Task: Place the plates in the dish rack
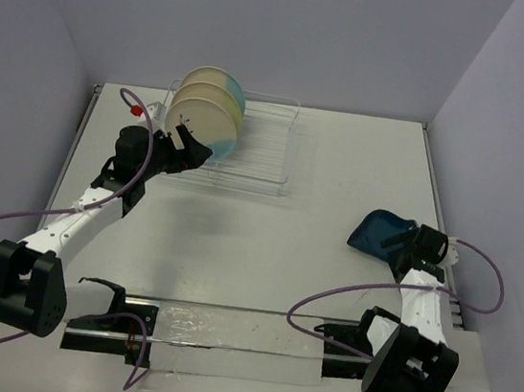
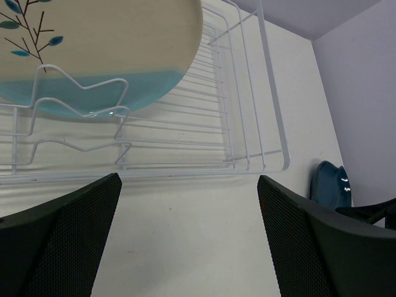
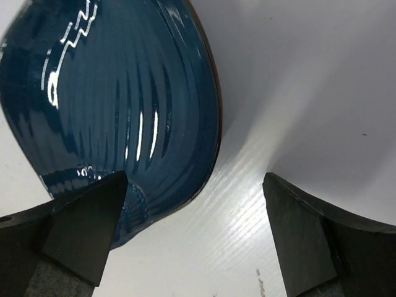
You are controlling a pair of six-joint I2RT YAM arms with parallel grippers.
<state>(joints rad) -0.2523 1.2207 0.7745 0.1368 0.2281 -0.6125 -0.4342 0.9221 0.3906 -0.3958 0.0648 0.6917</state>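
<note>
The left end effector (image 2: 189,185) is hanging spread wide with nothing between its fingers. It is sitting just near of the dish rack (image 1: 259,143), high over the bench (image 1: 264,254) and facing the rack's near rail without touching it. The cream plates (image 1: 205,116) are standing on edge at the left end of the rack, held between the wire dividers. The closest one (image 2: 111,43) is showing a light-blue segment along its bottom and a dark sprig with blue leaves.

The right end effector (image 3: 195,179) is also standing wide open, close over the bench at the right side. The dark blue plate (image 3: 111,93) is lying tilted beside it, its raised side casting a shadow on the bench. The plate's near rim is meeting one finger (image 3: 86,229), though I cannot tell whether they are touching. The other finger is standing well apart from the plate, with bare bench between, so nothing is being pinched.

The right half of the rack is offering unfilled slots. Open bench is stretching between the rack and the blue plate, and across the middle down to a clear strip (image 1: 225,331) lying along the near edge. The blue plate is sitting near the right edge of the bench, and the rack is sitting close to the far wall.
</note>
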